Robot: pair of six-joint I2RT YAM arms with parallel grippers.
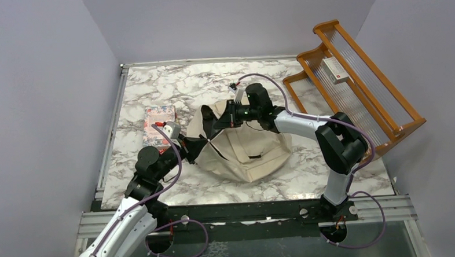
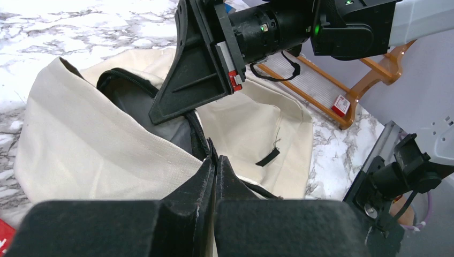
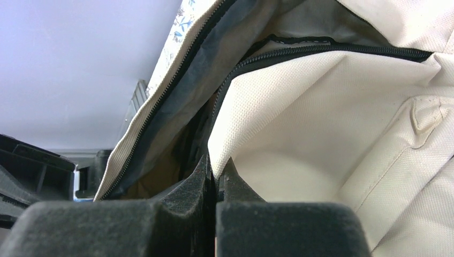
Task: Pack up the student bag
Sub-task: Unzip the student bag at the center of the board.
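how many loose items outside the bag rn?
2. A floral notebook lies flat just left of the bag. A small white-and-red box sits on the wooden rack at the right. More may be hidden under or inside the bag.

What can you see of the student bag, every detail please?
The student bag is cream woven fabric with black zippers, grey lining and a small black tab. It lies slumped on the marble table, main zip open. The left claw and right claw each pinch an edge of its mouth.
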